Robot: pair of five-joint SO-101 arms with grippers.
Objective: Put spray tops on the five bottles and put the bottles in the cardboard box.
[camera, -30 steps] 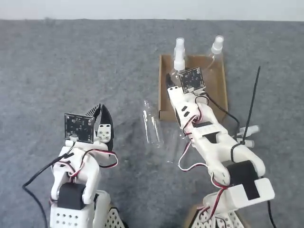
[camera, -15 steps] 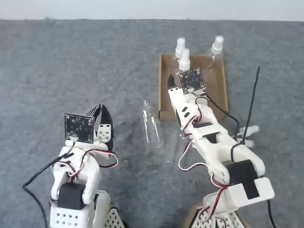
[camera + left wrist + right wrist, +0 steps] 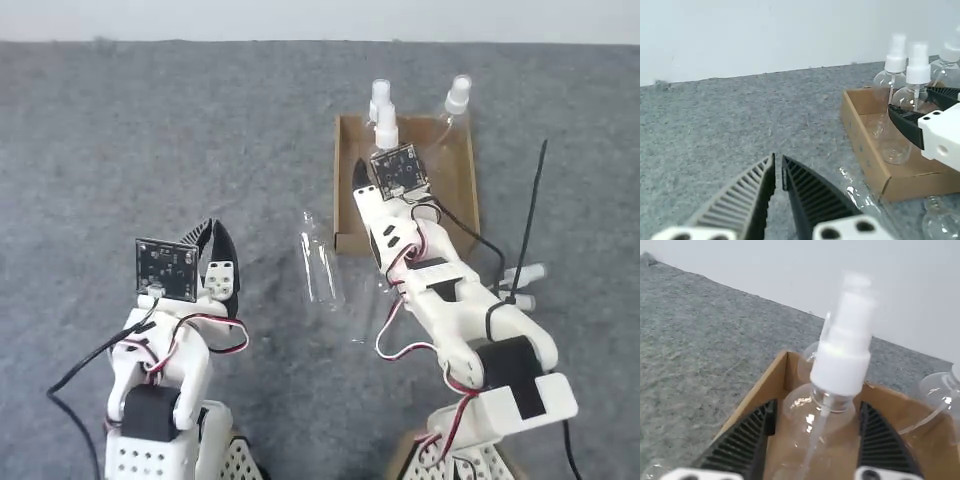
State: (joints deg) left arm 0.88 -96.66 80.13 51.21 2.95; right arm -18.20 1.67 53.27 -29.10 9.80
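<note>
The right gripper [image 3: 816, 412] is around a clear spray bottle [image 3: 896, 146], with one black finger on each side of its round body. The bottle stands up straight and has its white spray top [image 3: 842, 357] on. It is inside the cardboard box [image 3: 345, 200], in the far left part.

Two more spray bottles stand at the far end of the box. One [image 3: 380, 95] is just behind the bottle between the right gripper's fingers and the other [image 3: 458, 95] is at the far right corner. The box sits on the grey worktop [image 3: 150, 120], a bit right of the middle.

Two bare bottles with no tops lie on the worktop by the box's near left corner. One [image 3: 320, 262] is to the left of the corner and the other [image 3: 368, 305] is nearer to the arms. Two loose spray tops [image 3: 525, 272] lie to the right of the right arm.

The left gripper [image 3: 778, 162] is well apart from the box, on the near left. It holds nothing and its fingers are pressed together
</note>
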